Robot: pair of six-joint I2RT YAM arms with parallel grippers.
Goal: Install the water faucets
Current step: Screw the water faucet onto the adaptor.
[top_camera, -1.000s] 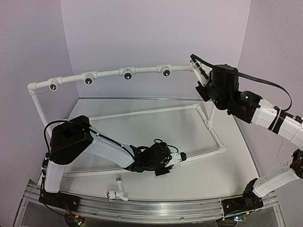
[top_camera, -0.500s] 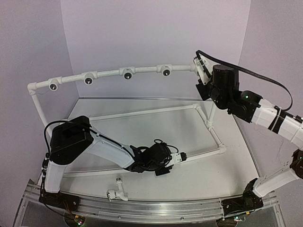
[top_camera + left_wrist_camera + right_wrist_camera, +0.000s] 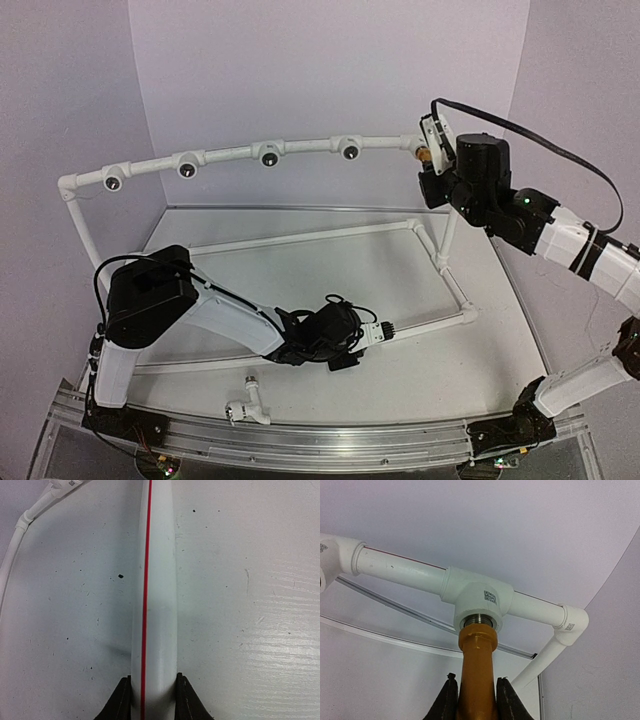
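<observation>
My right gripper (image 3: 476,700) is shut on the yellow-orange water faucet (image 3: 477,665). The faucet's metal threaded end sits in the mouth of a white tee socket (image 3: 479,600) on the pipe frame's top bar, beside the right corner elbow (image 3: 571,623). From above, this gripper (image 3: 428,150) is at the top right corner of the pipe frame (image 3: 300,148). The white water faucet (image 3: 246,402) lies loose on the table near the front edge. My left gripper (image 3: 152,700) is shut on the frame's low front pipe (image 3: 155,605), a white pipe with a red stripe.
Several dark round sockets (image 3: 269,158) stand open along the top bar. The frame's base pipes (image 3: 455,290) run across the table. A white frame pipe lies left of the gripped pipe. An aluminium rail (image 3: 300,440) runs along the near edge, and purple walls close in the back and sides.
The right wrist has swung up and a little to the right at the frame's top corner, still gripping the yellow-orange faucet. The left arm has not moved.
</observation>
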